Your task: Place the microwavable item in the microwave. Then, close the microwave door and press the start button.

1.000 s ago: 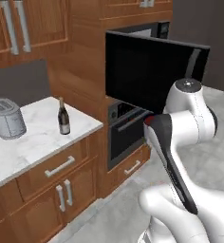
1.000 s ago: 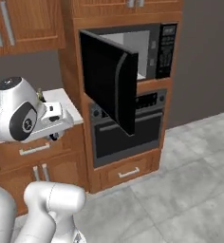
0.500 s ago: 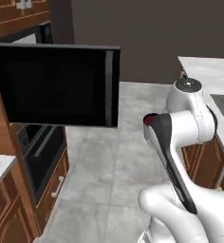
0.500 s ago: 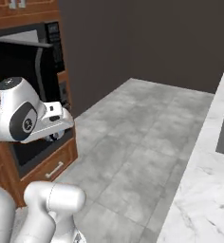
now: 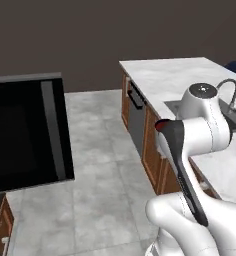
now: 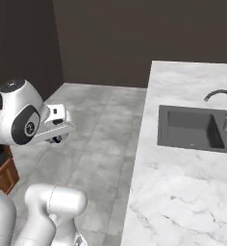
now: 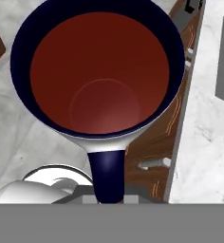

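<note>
Right under my gripper the mug (image 7: 102, 71) looks like smooth glazed ceramic, dull red inside with a soft sheen, its rim and handle a glossier dark blue. Below it I see grey stone-look floor tiles (image 5: 97, 150), matt and faintly mottled. Off to the tool's right the counter (image 6: 182, 158) reads as polished white marble with grey veins, holding a matt dark sink (image 6: 192, 127) and a dark metal tap (image 6: 221, 108). The cabinet fronts (image 7: 154, 142) below it are brown wood with visible grain. To the left, the microwave door (image 5: 27, 132) is glossy black
</note>
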